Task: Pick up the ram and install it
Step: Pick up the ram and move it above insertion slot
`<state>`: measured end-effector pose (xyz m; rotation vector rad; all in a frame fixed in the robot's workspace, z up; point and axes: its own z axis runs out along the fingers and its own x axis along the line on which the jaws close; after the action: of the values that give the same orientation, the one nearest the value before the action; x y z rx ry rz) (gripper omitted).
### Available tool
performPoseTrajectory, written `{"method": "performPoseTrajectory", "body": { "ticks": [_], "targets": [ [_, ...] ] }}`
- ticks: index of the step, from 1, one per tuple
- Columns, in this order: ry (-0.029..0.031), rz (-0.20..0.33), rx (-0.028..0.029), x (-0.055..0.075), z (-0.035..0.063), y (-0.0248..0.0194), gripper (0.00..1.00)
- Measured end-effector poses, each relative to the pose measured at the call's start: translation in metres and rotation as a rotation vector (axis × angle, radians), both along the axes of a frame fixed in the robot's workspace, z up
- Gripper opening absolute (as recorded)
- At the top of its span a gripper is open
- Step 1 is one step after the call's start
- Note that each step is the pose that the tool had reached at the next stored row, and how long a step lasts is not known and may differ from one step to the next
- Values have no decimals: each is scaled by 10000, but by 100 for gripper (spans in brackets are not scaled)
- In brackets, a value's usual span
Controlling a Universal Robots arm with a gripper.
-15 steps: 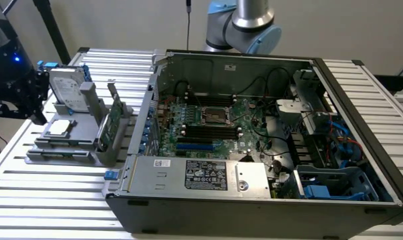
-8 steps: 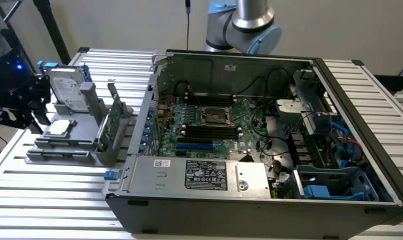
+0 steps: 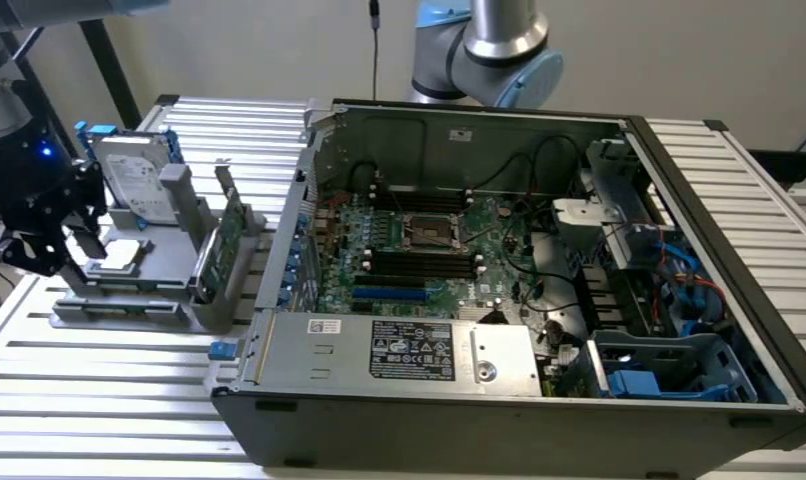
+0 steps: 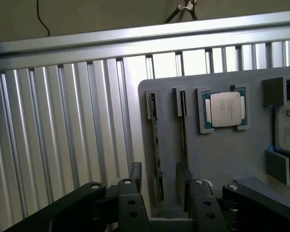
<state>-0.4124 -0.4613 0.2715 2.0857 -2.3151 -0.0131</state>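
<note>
Slatted aluminium table (image 3: 96, 400) with an open computer case (image 3: 376, 420) lying on it, motherboard (image 3: 437, 240) facing up, long black memory slots (image 3: 423, 262) across its middle. Grey parts holder (image 4: 222, 154) sits on the table just beside the case, on the exterior view's left. The end effector (image 4: 158, 180) is at the holder's far side from the case, fingers (image 4: 135, 183) spread apart and gripping nothing.

The ram (image 4: 156, 145) stands on its long edge in a narrow slot of the holder — thin dark green stick seen edge-on. In the wrist view it lines up with the gap between the two fingers; contact cannot be told, but the fingers do not look clamped on it. Second thin board (image 4: 183, 125) stands in the neighbouring slot, parallel and close. Square silver processor chip (image 4: 225, 108) lies flat in its own recess one step further along, and a hard drive (image 3: 136, 180) stands upright at the holder's end — blue clips beside it. Base of another arm (image 3: 503, 50) is behind the case.
</note>
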Motion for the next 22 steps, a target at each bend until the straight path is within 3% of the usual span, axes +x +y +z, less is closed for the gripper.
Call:
{"method": "performPoseTrajectory", "body": {
  "ticks": [18, 22],
  "targets": [
    [0, 992, 4, 6, -325, -21, 42],
    [-2, 1188, 58, 6, -381, -29, 42]
  ]
}}
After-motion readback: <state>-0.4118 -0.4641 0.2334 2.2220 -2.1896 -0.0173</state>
